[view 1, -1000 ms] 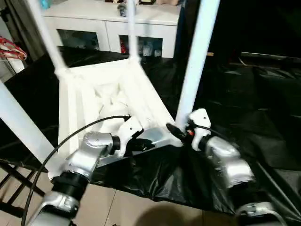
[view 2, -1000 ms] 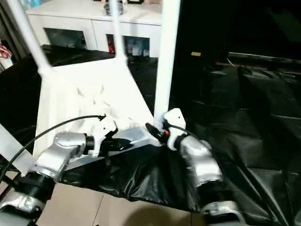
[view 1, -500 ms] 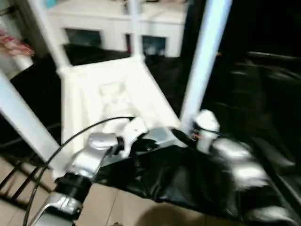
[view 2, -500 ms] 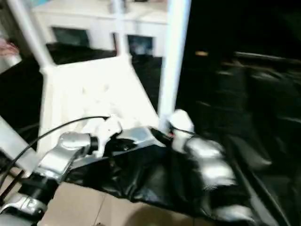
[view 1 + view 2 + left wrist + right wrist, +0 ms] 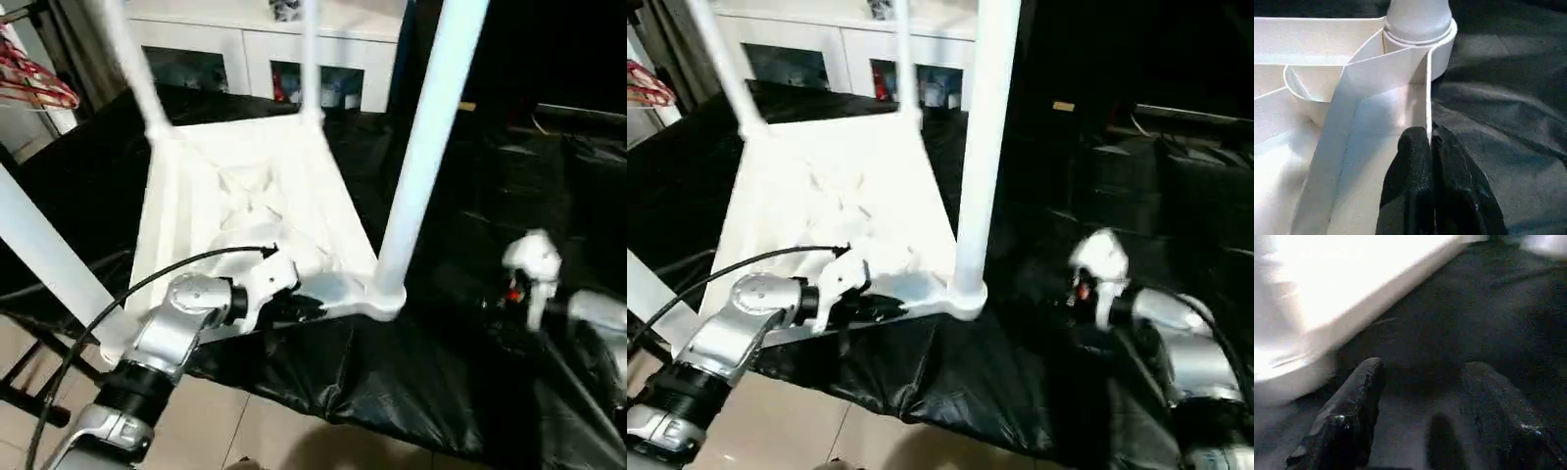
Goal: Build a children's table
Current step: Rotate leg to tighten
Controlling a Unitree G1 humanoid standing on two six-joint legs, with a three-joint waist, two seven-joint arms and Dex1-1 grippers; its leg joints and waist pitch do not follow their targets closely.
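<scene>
The children's table lies upside down on the black cover, ribbed underside up. Four white legs stand in its corner sockets; the nearest right leg rises out of the top of the picture. My left gripper is shut on the thin raised rim of the top, close to that leg's socket, one black finger on each side of the wall. My right gripper stands open over the black cover, to the right of that leg and apart from it, with nothing between its fingers.
The black-covered work table stretches right and back, its near edge dropping to a tiled floor. A white cabinet stands behind. A red wire item hangs at the far left, above a black frame.
My right gripper has left the near right leg, drawn back to the right and opened wider. The left gripper keeps its hold on the rim. The camera has shifted.
</scene>
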